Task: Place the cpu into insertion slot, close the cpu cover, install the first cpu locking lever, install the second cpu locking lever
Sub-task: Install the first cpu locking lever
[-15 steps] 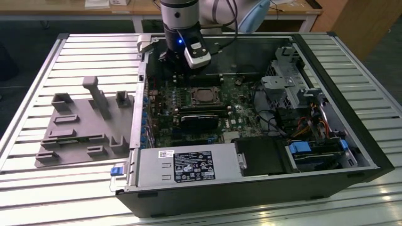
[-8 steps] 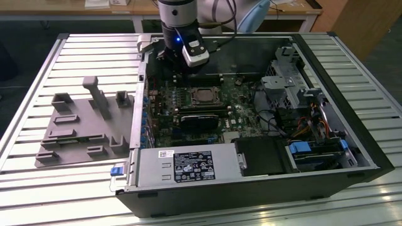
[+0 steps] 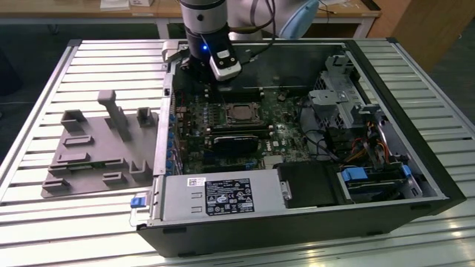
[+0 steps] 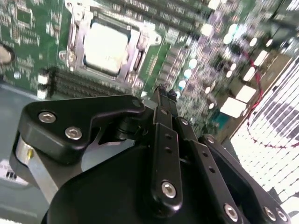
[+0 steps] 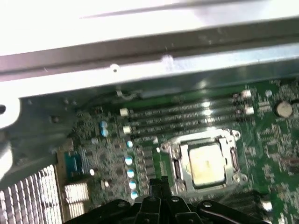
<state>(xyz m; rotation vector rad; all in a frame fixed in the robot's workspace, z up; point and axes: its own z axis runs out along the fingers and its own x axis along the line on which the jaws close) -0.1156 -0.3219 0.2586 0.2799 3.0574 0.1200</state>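
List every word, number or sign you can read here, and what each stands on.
Black label on the grey box inside the computer case: print too small to read.
White sticker on that box: too small to read.
Motherboard markings, both wrist views: blurred, unreadable.
So no text can be quoted.

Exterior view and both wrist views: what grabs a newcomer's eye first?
First, the open computer case lying on the slatted table, its green motherboard exposed. Near the board's middle the silver cpu gleams inside the metal cpu cover. The black gripper hangs shut and empty over the board beside it, and a grey fixture tray lies on the exterior view's left.
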